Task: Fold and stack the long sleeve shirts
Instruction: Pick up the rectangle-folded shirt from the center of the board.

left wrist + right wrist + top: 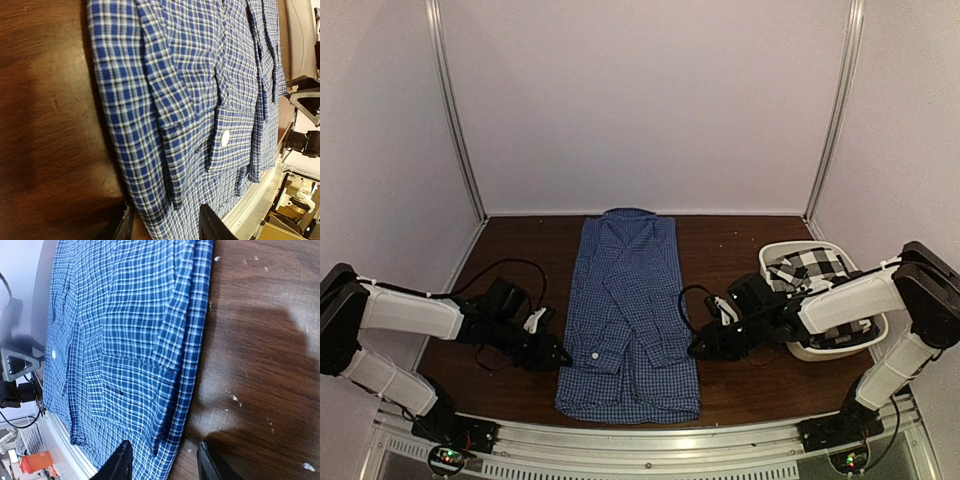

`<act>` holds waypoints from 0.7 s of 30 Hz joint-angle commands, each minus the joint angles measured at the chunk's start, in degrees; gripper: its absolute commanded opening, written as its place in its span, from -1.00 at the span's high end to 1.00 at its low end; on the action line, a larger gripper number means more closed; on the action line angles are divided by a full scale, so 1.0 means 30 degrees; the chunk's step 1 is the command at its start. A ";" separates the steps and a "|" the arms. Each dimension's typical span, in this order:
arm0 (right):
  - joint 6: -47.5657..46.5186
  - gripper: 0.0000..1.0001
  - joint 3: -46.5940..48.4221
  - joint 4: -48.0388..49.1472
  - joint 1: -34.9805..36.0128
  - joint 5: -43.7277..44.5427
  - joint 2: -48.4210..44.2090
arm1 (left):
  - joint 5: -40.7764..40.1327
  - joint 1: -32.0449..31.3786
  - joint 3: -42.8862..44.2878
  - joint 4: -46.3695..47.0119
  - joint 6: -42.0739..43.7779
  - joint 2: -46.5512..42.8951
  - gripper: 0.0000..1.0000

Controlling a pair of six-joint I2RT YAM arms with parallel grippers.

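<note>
Blue gingham button-up long sleeve shirt (628, 320) laid flat mid dark wooden counter (520, 250), sleeves folded in. Left jaws, right jaws held apart at opposite side edges near hem, nothing clamped. Hem-to-collar fold judged next: both edges to be pinched together.

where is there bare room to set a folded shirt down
Free: brown wooden table far left, between blue gingham shirt and wall; far strip between shirt and white plastic tub. Crowded: shirt's near sides, at left arm and right arm.

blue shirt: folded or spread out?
Partly folded. The blue shirt lies flat as a narrow strip, sleeves turned in over its front; no crosswise fold.
</note>
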 commanded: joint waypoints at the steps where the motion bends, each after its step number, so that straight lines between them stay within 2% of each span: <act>1: 0.0727 0.11 -0.0183 0.1115 0.0036 -0.0345 0.0590 | 0.0999 0.0063 -0.0222 0.0979 0.0169 0.0500 0.11; 4: 0.0758 0.15 -0.0095 0.1197 0.0106 -0.0425 0.0724 | 0.1032 0.0063 -0.0110 0.1051 0.0038 0.0789 0.18; 9: 0.0918 0.25 -0.0140 0.1666 0.0093 -0.0913 0.1028 | 0.1450 0.0063 -0.0110 0.1616 -0.0684 0.1164 0.41; 16: 0.1085 0.38 -0.0010 0.2072 0.0227 -0.1716 0.1427 | 0.2071 0.0006 0.0152 0.2114 -0.1462 0.1183 0.58; 21: 0.1040 0.56 0.0391 0.1652 0.0273 -0.2048 0.1449 | 0.2471 -0.0083 0.0470 0.2331 -0.1874 0.1407 0.72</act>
